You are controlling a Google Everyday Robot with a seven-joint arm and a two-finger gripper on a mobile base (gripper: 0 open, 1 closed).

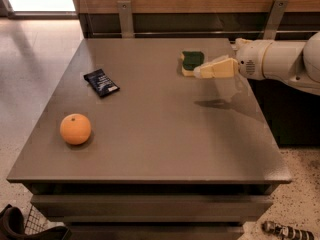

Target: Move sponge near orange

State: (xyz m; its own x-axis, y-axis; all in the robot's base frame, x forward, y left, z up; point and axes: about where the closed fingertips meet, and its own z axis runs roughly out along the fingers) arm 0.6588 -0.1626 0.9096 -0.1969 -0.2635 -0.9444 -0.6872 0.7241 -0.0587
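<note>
The sponge (pixel 192 61), dark green on top over pale yellow foam, lies on the table (pixel 165 134) near its far right part. The orange (pixel 75 129) sits near the table's front left. My gripper (pixel 200 72) comes in from the right on a white arm and hovers above the table. Its cream fingertips point left and sit just right of and in front of the sponge, overlapping its near right corner in this view.
A flat dark blue packet (pixel 101 82) lies on the left part of the table, between the sponge and the orange. A wooden wall with metal brackets (pixel 125 14) runs behind the table. Floor lies left and in front.
</note>
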